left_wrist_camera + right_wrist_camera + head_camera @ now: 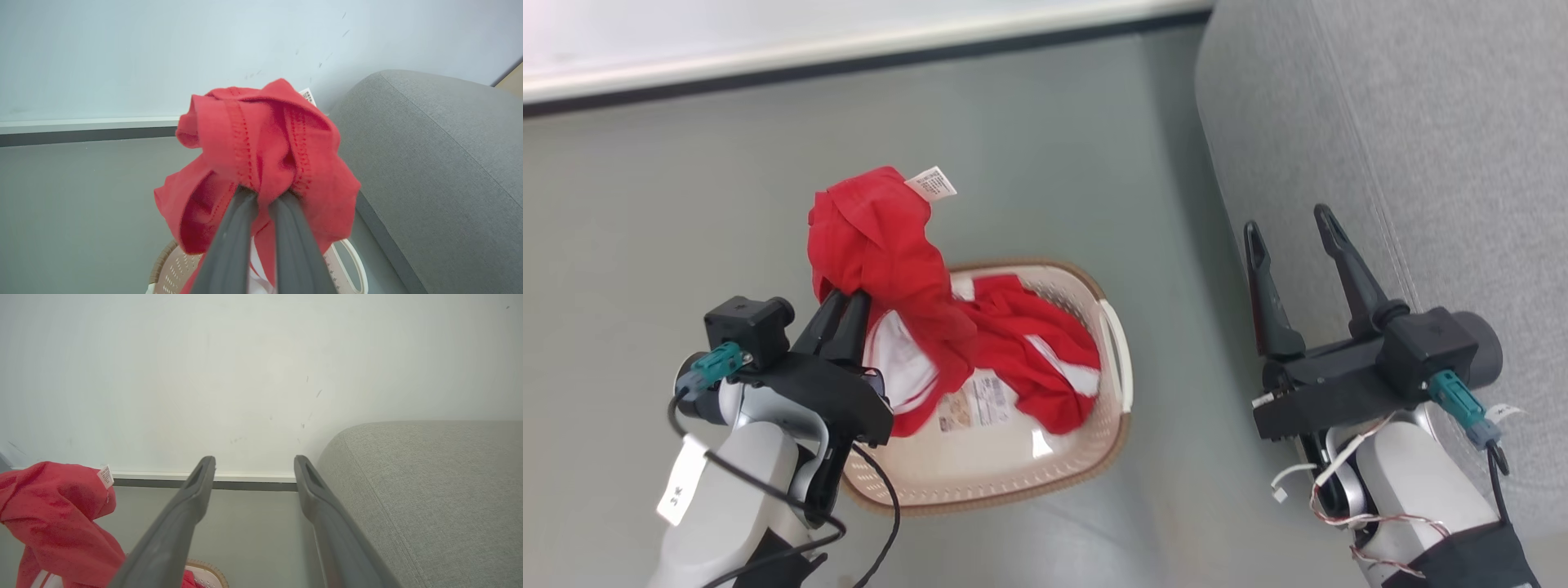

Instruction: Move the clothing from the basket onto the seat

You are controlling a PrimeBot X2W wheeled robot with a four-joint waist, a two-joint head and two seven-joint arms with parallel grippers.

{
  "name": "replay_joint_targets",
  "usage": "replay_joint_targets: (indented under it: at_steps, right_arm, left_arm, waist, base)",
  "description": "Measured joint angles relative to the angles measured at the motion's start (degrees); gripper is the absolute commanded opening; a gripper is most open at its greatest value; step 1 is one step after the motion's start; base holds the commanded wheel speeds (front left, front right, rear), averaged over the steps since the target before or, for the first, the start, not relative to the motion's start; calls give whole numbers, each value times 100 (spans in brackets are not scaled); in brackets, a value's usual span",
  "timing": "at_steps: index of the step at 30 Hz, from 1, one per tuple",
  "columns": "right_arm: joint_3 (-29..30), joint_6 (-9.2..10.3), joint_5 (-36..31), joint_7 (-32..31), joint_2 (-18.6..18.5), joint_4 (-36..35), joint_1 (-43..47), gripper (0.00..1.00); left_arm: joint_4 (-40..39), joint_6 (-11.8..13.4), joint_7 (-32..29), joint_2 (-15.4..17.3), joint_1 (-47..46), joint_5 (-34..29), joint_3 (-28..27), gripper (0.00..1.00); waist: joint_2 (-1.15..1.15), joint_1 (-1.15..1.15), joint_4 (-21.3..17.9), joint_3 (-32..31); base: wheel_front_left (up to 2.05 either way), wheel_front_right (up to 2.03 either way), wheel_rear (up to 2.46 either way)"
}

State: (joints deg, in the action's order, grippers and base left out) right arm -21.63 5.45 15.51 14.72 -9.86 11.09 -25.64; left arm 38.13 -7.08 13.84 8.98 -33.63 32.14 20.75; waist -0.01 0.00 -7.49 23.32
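Note:
A bunched red garment (878,245) with a white label hangs above the cream basket (1013,478), and my left gripper (846,300) is shut on it; in the left wrist view the fabric (265,151) wraps over my two closed fingers (233,237). Its lower end still trails into the basket, where a second red garment (1045,359) with white stripes lies. The grey seat (1421,147) rises at the right. My right gripper (1286,224) stands open beside the seat's edge with nothing between its fingers; the red garment (53,514) shows at the lower left of its wrist view.
The basket sits on a grey-green floor (686,204) with a white handle (1117,343) facing the seat. A white wall with a dark skirting strip (849,65) runs along the far side. A strip of floor separates basket and seat.

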Motion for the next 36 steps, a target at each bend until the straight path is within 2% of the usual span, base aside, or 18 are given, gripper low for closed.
replay_joint_targets:
  at_steps: [2,10,17,36]
  right_arm:
    - [2,-49,8,0,-43,27,98,100]
    - [-27,-140,19,0,-74,129,314,100]
    - [-125,-216,68,0,-94,243,532,100]
    - [-297,-411,267,-1,-86,425,1062,100]
  left_arm:
    - [-455,0,15,27,158,7,-115,0]
    - [-1313,7,46,122,455,1,-260,0]
    - [-2009,130,47,148,830,-73,-305,0]
    - [-3238,514,-16,199,1941,-345,-58,0]
  waist:
    - [0,0,148,-298]
    - [0,0,321,-746]
    - [0,-1,407,-1131]
    - [0,0,461,-2085]
  base:
    - [0,0,0]
    - [0,0,0]
    - [0,0,0]
    - [0,0,0]
